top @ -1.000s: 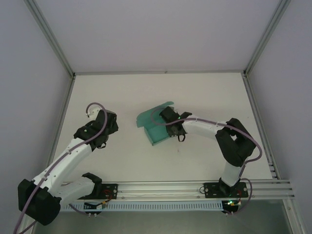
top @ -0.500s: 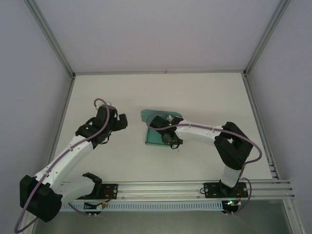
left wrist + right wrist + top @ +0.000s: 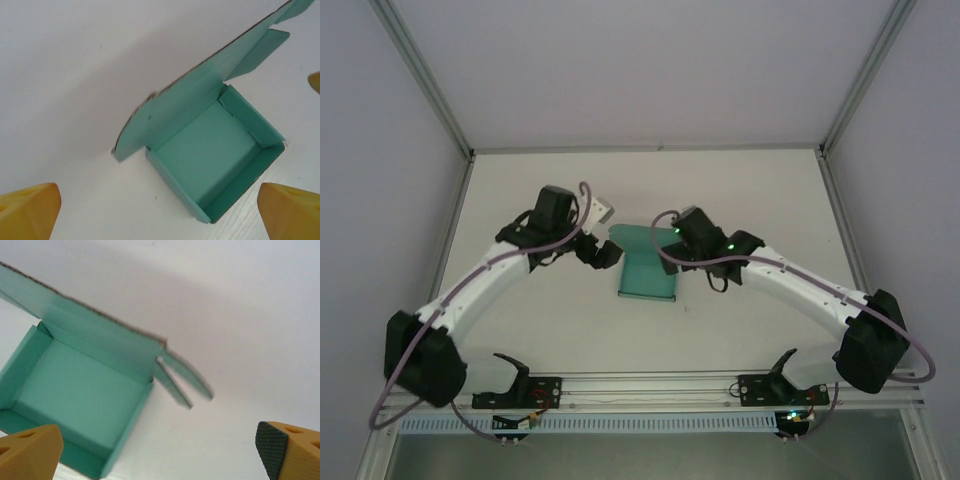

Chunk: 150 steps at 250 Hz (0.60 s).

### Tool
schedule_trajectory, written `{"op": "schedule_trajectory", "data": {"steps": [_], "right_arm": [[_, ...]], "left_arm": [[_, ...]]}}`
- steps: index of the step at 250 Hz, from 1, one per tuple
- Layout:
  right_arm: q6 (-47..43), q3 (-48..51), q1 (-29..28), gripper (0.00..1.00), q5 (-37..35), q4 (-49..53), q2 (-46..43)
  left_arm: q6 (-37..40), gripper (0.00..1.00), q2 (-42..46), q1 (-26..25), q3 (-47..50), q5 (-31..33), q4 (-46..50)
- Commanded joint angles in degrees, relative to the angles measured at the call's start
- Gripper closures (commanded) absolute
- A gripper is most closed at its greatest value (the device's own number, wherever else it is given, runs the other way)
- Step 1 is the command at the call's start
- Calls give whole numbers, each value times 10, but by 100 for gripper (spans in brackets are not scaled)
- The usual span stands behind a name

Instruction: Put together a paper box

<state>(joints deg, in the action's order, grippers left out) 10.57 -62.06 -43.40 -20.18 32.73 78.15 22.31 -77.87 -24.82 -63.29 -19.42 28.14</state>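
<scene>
The teal paper box (image 3: 648, 272) lies on the white table (image 3: 760, 195) as an open tray, its lid flap standing up along the far side. In the left wrist view the paper box (image 3: 207, 150) shows its bare inside, and the lid leans away above it. My left gripper (image 3: 603, 253) hovers at the box's far left corner, open, and the same gripper (image 3: 160, 215) has nothing between its yellow fingertips (image 3: 27, 210). My right gripper (image 3: 682, 238) hangs over the far right corner, open. Below that gripper (image 3: 160, 452) the paper box (image 3: 80, 395) sits to the left, two side tabs sticking out.
An aluminium rail (image 3: 650, 383) with both arm bases runs along the near edge. Metal frame posts (image 3: 450, 210) and pale walls bound the table at the left, right and back. Bare table surface lies around the box.
My right gripper has opened, let go of the box and lifted off it. The box has settled flat with its lid up. My left arm has swung right to the box.
</scene>
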Motion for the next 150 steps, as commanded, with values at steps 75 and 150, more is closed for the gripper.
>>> {"op": "schedule_trajectory", "data": {"steps": [75,150], "right_arm": [[-239,-82,81,31,140,19,101],[-212,-107,91,76,128,44,153]], "left_arm": [[171,30,-187,1,-169,-28,166],[153,78,-206,-1,-179,-7,149]]}}
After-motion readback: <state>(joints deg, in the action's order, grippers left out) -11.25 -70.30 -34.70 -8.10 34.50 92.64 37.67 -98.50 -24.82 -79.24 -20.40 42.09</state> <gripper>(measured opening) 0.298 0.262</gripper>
